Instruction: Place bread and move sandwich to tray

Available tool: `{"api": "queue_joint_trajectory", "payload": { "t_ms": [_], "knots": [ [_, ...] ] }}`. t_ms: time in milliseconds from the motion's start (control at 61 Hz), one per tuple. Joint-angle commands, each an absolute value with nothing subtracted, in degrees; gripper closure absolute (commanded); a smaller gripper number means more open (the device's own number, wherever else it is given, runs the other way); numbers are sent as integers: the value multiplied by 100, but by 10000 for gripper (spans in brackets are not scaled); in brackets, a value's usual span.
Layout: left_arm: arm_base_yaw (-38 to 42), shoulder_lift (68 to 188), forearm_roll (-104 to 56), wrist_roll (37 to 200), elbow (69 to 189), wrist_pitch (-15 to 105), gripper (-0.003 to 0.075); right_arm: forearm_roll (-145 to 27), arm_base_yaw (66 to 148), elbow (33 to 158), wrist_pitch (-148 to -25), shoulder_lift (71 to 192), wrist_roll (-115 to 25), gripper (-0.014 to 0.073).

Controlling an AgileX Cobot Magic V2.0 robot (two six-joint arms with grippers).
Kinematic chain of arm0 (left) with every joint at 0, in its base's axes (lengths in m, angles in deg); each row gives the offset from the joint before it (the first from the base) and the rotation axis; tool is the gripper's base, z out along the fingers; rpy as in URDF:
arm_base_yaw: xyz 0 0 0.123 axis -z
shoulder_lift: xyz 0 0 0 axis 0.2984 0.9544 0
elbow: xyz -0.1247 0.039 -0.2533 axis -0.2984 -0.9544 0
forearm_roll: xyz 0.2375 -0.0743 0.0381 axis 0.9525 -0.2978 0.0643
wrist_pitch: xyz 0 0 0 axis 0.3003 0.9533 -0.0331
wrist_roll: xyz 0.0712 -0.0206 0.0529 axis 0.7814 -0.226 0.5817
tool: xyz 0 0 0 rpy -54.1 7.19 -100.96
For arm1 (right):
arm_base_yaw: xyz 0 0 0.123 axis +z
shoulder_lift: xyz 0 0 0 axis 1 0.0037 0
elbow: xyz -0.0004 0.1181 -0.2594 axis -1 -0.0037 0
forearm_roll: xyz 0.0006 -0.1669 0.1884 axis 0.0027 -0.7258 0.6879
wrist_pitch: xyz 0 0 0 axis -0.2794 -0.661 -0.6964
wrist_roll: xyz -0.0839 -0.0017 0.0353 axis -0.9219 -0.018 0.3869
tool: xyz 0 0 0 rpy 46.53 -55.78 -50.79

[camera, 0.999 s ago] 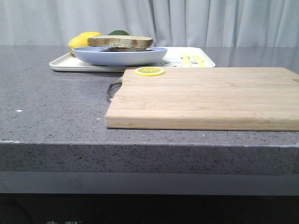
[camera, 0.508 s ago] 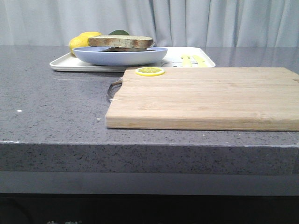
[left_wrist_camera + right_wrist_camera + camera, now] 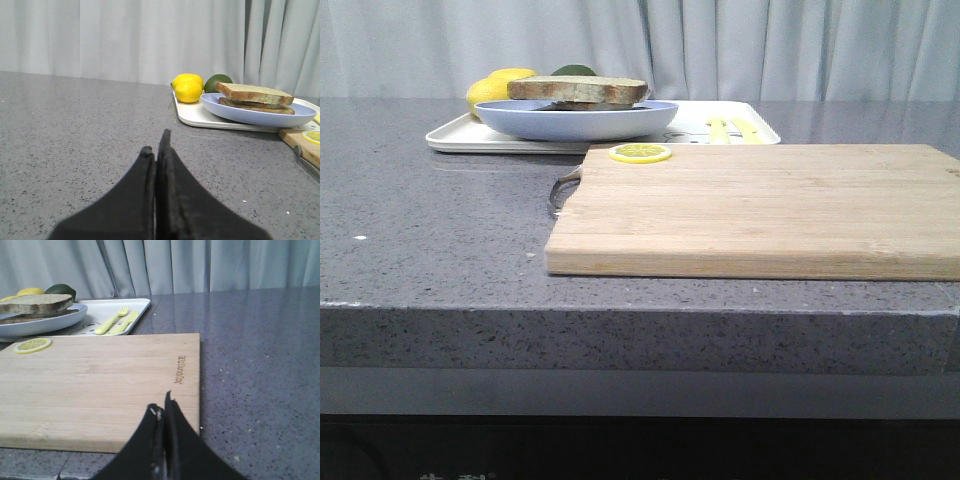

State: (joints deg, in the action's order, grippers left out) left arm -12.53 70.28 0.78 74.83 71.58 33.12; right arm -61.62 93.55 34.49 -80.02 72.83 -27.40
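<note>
Bread (image 3: 577,88) is lying as the top slice of the sandwich (image 3: 255,98), flat, its long axis running left to right across your front view, crust edge facing you. You are seeing the sandwich sitting on the pale-blue plate (image 3: 576,119), and the plate is resting on the left part of the tray (image 3: 455,138), which is lying at about eleven o'clock from the cutting board (image 3: 760,208), just beyond its far left corner. You are reading burned-in writing on the board in the right wrist view, running along its right edge; it looks like "BLUAmoRoc" but the letters are too small to be sure. A yellow fork and knife are lying on the right part of the tray. A lemon slice (image 3: 640,153) is lying on the board's far left corner, and two lemons (image 3: 187,88) and a dark green fruit (image 3: 218,80) are sitting behind the plate at the tray's far left. Your left gripper (image 3: 155,152) is hovering low over the bare counter (image 3: 440,220), fingers pressed together and holding nothing, pointing level toward the tray. Your right gripper (image 3: 162,412) is likewise closed and empty, hanging over the board's near edge, pointing at twelve o'clock.
</note>
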Motion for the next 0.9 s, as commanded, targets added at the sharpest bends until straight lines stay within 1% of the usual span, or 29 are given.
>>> {"api": "queue_joint_trajectory", "payload": {
  "t_ms": [0,754,803,885],
  "knots": [
    [-1236,6900,40,7425,7145,2854,741,-6112,9322,3323,-6982,7166,-2765,662],
    [-1236,6900,40,7425,7145,2854,741,-6116,9240,3342,-7081,7173,-2758,662],
    [-1236,6900,40,7425,7145,2854,741,-6171,9240,3342,-7059,7173,-2631,662],
    [-1236,6900,40,7425,7145,2854,741,-6496,9219,3342,-7015,7173,-2022,662]
  ]
}}
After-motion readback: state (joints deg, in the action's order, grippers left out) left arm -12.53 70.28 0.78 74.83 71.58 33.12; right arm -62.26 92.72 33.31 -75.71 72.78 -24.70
